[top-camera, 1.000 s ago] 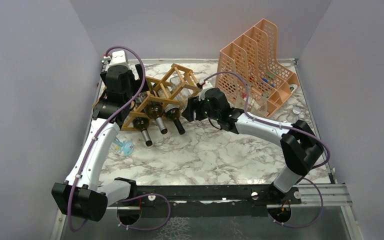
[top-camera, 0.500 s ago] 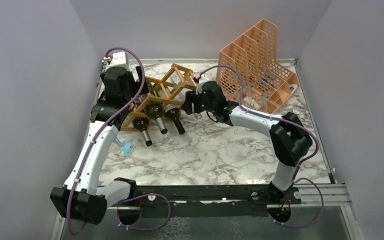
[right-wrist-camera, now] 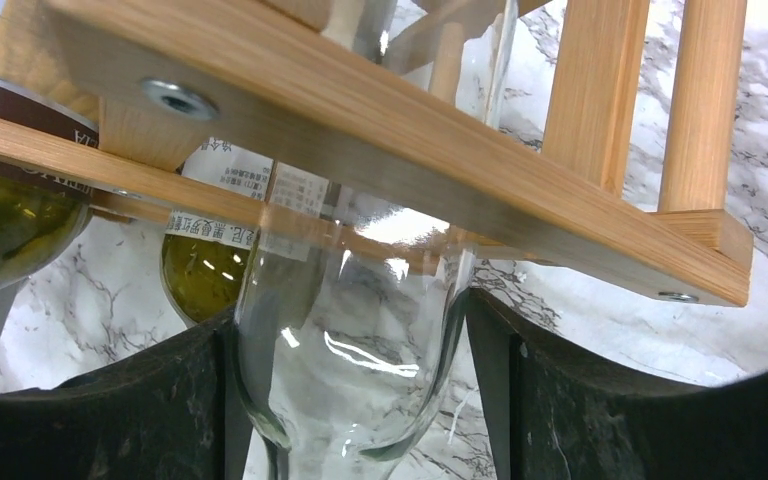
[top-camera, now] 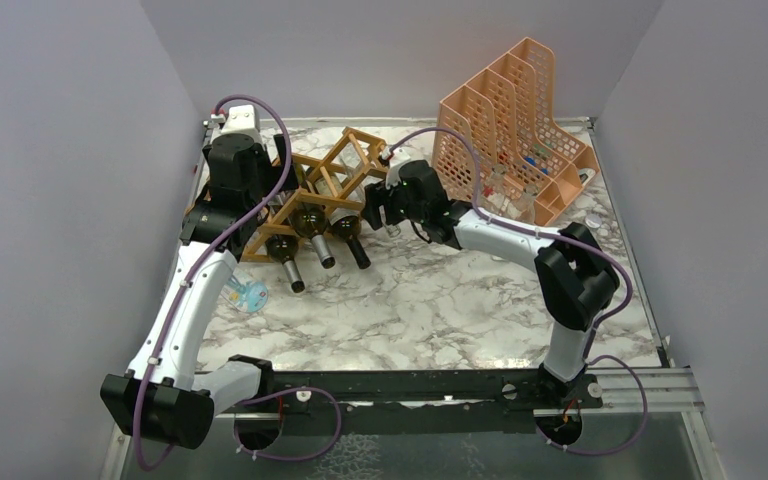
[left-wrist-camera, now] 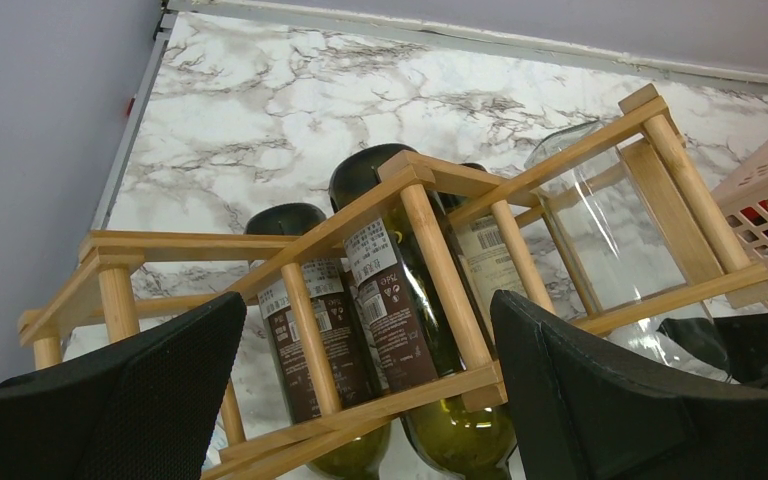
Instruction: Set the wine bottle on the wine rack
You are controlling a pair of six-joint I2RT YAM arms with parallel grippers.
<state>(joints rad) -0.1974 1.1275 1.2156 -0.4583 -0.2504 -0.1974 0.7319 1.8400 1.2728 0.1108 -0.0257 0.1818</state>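
The wooden wine rack stands at the back left and holds three dark green bottles with their necks toward me. My right gripper is open around a clear glass wine bottle at its shoulder. The bottle's body lies inside the rack's right-hand cell. The clear bottle also shows in the left wrist view, behind the rack's sticks. My left gripper is open and empty. It hovers over the rack's left end, above the dark bottles.
A peach mesh file holder stands at the back right, close to my right forearm. A small blue object lies on the marble table by my left arm. Small white pieces lie at the right edge. Grey walls enclose three sides.
My right arm has moved left and away from me with the clear bottle, bringing it further into the rack's right cell. The left gripper has hardly moved.
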